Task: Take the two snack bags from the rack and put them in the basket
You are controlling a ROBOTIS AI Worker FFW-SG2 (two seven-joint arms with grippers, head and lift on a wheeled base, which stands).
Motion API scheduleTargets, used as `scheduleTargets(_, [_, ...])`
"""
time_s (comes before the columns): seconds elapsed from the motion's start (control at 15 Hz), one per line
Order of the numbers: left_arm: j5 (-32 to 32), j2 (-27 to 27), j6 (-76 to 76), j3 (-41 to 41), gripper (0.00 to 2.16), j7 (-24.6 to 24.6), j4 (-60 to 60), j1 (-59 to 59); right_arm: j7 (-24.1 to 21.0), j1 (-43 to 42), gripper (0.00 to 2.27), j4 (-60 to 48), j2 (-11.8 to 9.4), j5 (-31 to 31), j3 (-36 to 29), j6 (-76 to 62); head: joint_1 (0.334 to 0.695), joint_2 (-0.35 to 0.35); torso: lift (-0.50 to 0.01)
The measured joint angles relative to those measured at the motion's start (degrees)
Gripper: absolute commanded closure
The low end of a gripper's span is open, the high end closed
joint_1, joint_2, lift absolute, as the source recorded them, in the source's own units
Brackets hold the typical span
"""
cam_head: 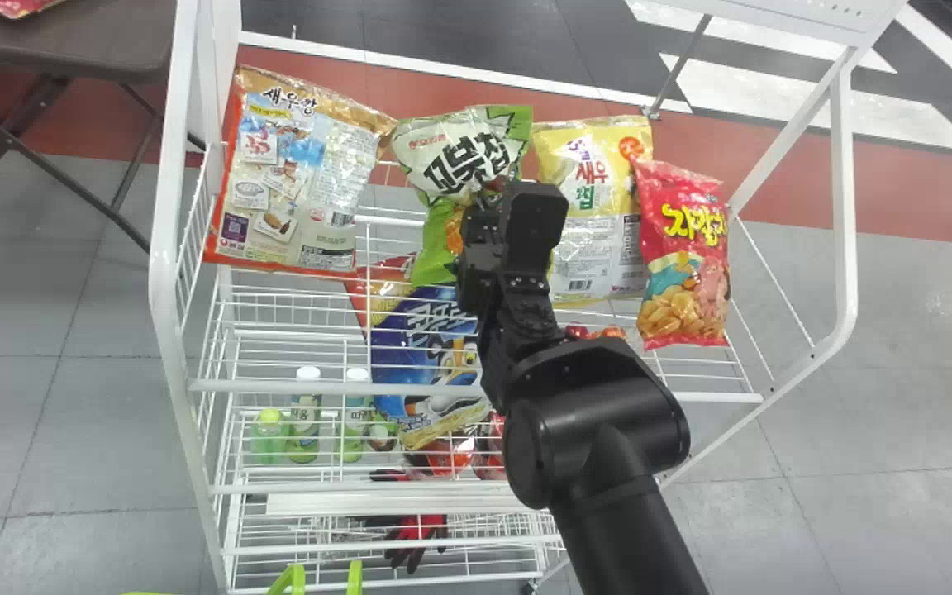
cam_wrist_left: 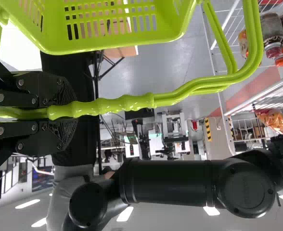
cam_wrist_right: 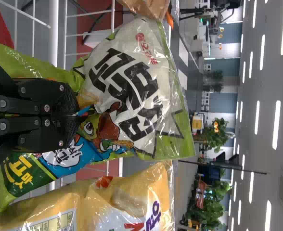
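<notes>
A puffed green-and-white snack bag of glossy, wrinkled film [cam_head: 451, 153] is gripped between the flat black fingers of the right gripper [cam_head: 491, 194], closed on its creased front at the top of the white wire rack [cam_head: 164, 182]. To its left, a broad, flattish orange-edged bag with a shiny printed back [cam_head: 286, 173] is seen. To its right stands a plump, crinkled yellow bag [cam_head: 587, 207], and farther right a narrower red bag with jagged sealed ends [cam_head: 687, 240].

Lower in the rack, a large blue foil bag [cam_head: 418, 355] is seen through the thin wires, with small rounded plastic bottles with pale caps [cam_head: 304, 421] to its left. Red-and-black fabric gloves [cam_head: 418, 537] are held on a lower wire shelf.

At the near left, the smooth lime-green plastic basket with a slotted wall [cam_wrist_left: 173, 31] is held by the left gripper [cam_wrist_left: 67, 113], its fingers closed around the rounded, ridged handle [cam_wrist_left: 132, 102].
</notes>
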Motion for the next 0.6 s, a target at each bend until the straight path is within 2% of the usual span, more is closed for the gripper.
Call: scheduleTargets(0.6, [-0.6,0.0,0.0,-1.0,1.87,0.4,-0.1,-0.5,-3.5,0.5,1.98,-0.2,-0.1,-1.7,-0.5,-3.0,0.695,-0.349,-0.011])
